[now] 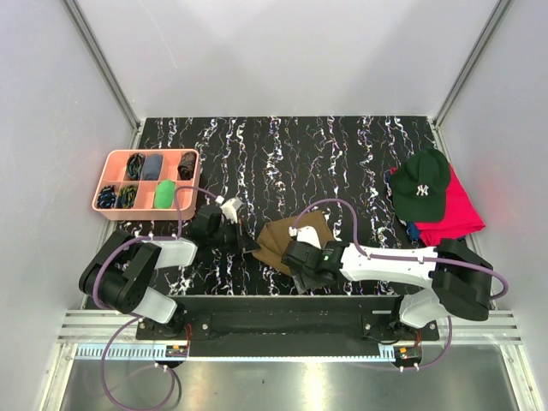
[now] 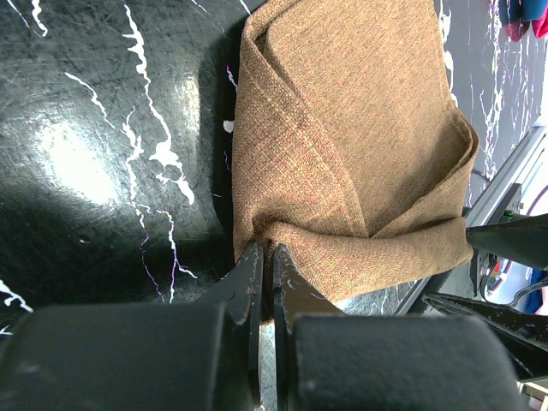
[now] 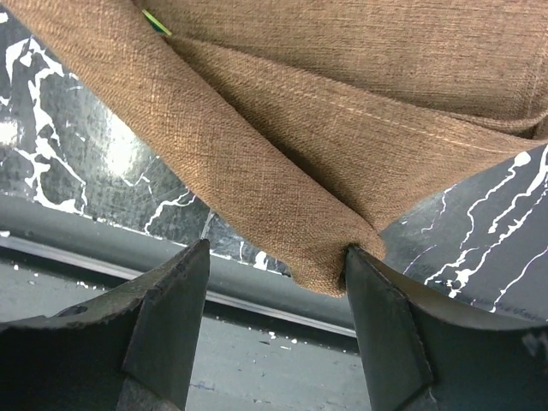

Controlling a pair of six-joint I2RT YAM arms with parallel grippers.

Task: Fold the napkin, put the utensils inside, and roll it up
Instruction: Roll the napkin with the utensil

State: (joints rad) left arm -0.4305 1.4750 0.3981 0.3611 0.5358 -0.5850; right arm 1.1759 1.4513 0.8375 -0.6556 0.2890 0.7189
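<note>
On the bench [image 1: 342,154], mid-fold, the left claw [image 2: 267,254] pinches the napkin [image 2: 342,128]; the spread right claw [image 3: 276,254] should next grip its corner.

Olive-brown napkin [image 1: 287,240], folded w/ overlapping flaps, flat on black marbled table [image 1: 342,145], nr front edge

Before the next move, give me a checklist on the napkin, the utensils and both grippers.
1. The left gripper is shut on an edge of the napkin: ok.
2. The right gripper is open, with the napkin corner between its fingers: ok.
3. The napkin is folded into layers: ok.
4. The utensils are inside the fold: cannot tell, only a bit of something green shows there.
5. The napkin lies apart from the green cap and the red cloth: ok.
</note>
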